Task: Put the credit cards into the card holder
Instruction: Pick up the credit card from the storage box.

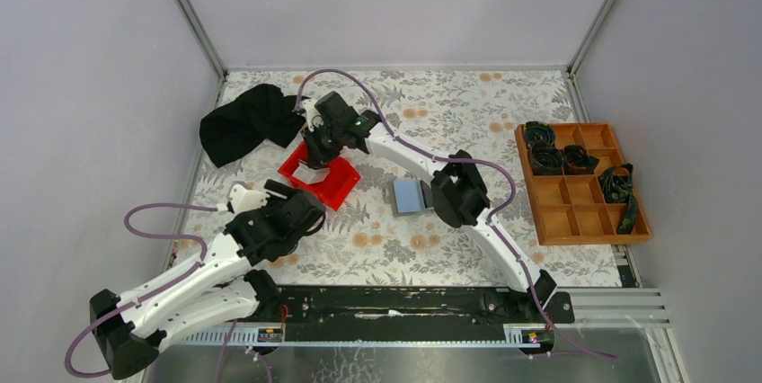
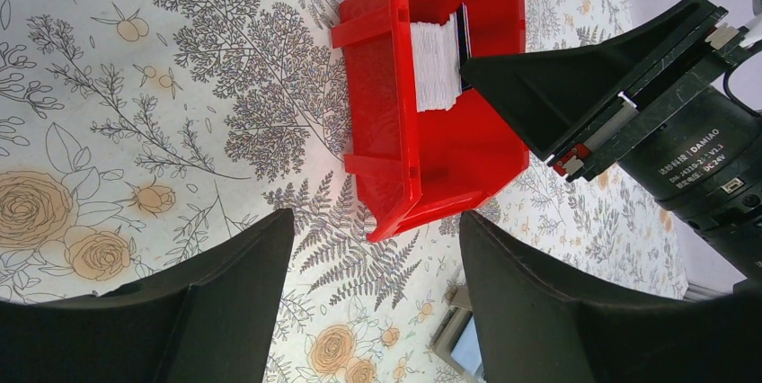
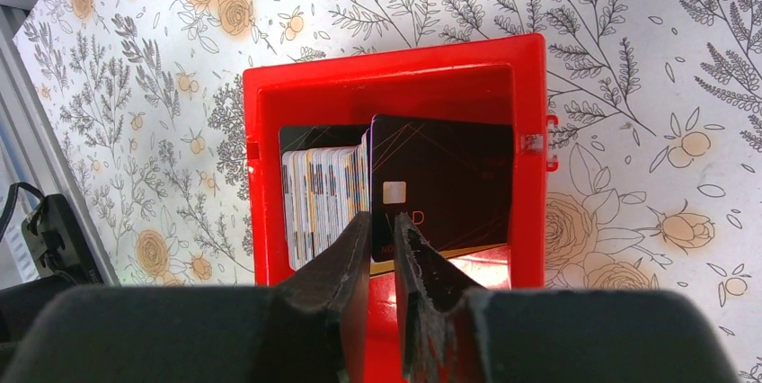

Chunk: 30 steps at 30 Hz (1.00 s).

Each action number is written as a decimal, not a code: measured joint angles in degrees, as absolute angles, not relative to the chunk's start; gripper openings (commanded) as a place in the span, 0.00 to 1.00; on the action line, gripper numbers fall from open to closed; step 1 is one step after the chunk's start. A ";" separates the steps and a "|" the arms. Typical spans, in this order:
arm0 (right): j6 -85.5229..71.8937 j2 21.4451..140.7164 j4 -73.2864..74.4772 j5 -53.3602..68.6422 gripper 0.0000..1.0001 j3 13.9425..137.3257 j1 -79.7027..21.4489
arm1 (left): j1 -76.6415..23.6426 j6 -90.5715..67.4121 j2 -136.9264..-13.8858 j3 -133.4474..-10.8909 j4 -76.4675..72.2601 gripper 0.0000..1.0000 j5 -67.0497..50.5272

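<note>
Top external view: stretched from the near-right base with the right arm, elbow bent over mid-table, wrist tipped down, right gripper (image 1: 316,156) lowered into the red bin (image 1: 346,187). Flat on the floral table (image 1: 449,113), just beside that elbow: the card holder (image 1: 396,196), grey, with a light blue card (image 1: 413,196) showing on its face. Folded low at near left with the left arm, left gripper (image 1: 304,209) aimed at the bin's near corner, close by it. At far left, a black cloth (image 1: 244,124); at right, an orange compartment tray (image 1: 584,187).

Left wrist view: spread wide, with nothing between the two dark fingers, above patterned table just short of the bin. Standing on edge inside the bin, a whitish stack of credit cards (image 2: 436,64), with a right finger against its dark end.

Right wrist view: drawn narrow, empty, in front of a dark card (image 3: 445,176), upright, chip showing, beside the stack in the bin.
</note>
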<state>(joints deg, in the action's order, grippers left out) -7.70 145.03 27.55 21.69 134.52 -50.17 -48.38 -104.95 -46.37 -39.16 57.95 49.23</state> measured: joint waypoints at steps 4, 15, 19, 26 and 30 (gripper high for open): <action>-7.73 144.84 27.59 21.69 0.20 134.52 -50.35 | -48.38 -104.95 -46.63 -39.16 57.95 0.75 49.15; -7.70 144.05 27.97 21.74 0.25 134.06 -50.39 | -48.38 -104.92 -46.85 -39.16 57.93 0.75 49.12; -7.70 144.05 28.01 21.85 0.25 133.56 -50.52 | -48.38 -104.92 -46.98 -39.16 57.93 0.75 49.10; -7.70 144.05 28.01 22.00 0.23 133.29 -50.65 | -48.38 -104.92 -46.98 -39.16 57.91 0.75 49.10; -7.70 144.05 27.99 21.98 0.21 133.29 -50.65 | -48.38 -104.95 -46.96 -39.16 57.91 0.75 49.10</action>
<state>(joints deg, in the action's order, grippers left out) -7.70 144.05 27.99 21.98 133.29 -50.65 -48.38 -104.95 -46.96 -39.16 57.91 49.10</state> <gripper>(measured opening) 0.220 0.750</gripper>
